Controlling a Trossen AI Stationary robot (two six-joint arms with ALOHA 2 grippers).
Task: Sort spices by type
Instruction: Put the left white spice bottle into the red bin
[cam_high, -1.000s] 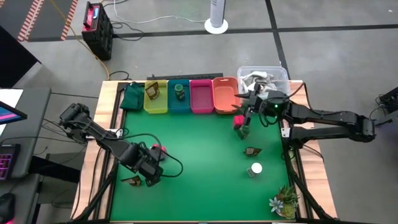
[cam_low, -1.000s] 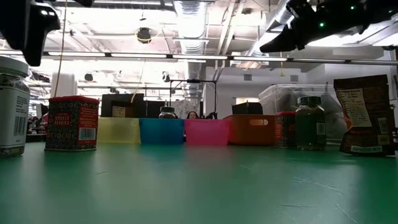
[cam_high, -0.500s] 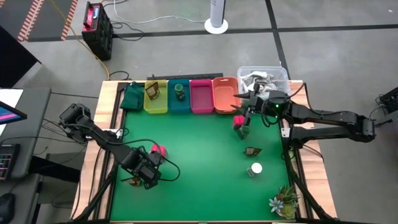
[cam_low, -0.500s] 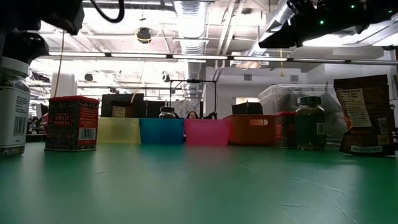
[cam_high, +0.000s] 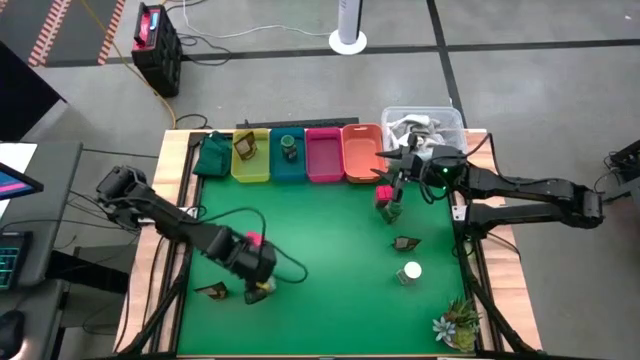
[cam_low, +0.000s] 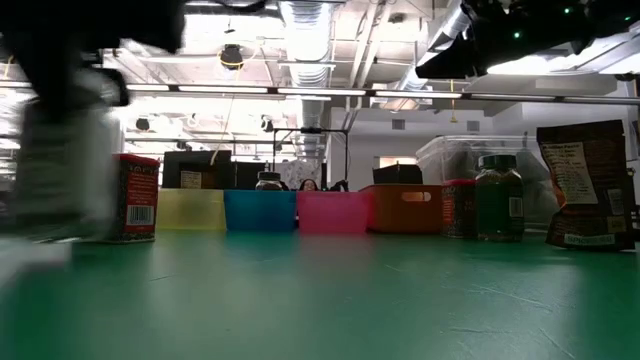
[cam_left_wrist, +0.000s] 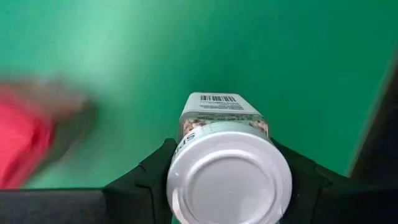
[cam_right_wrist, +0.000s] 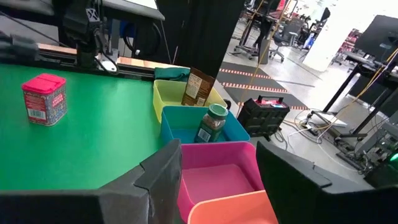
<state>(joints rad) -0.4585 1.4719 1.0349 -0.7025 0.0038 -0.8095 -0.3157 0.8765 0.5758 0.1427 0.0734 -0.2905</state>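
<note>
White cap facing your wrist camera: your left gripper (cam_left_wrist: 227, 180) is pinching the white-capped jar (cam_left_wrist: 225, 152) by its sides, jar pointing away over the green mat (cam_high: 320, 240) near the front left. Your left arm is nearest, and the bins (cam_high: 306, 155) are lying far off at the back edge. Your right gripper (cam_high: 392, 185) is hanging spread open by the orange bin (cam_right_wrist: 221, 174)

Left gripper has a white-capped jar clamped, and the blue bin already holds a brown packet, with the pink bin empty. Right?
Not quite. The blue bin holds a dark green jar; the brown packet stands in the yellow bin, as the right wrist view shows. The rest holds: the left gripper is clamped on the white-capped jar, and the pink bin is empty.
</note>
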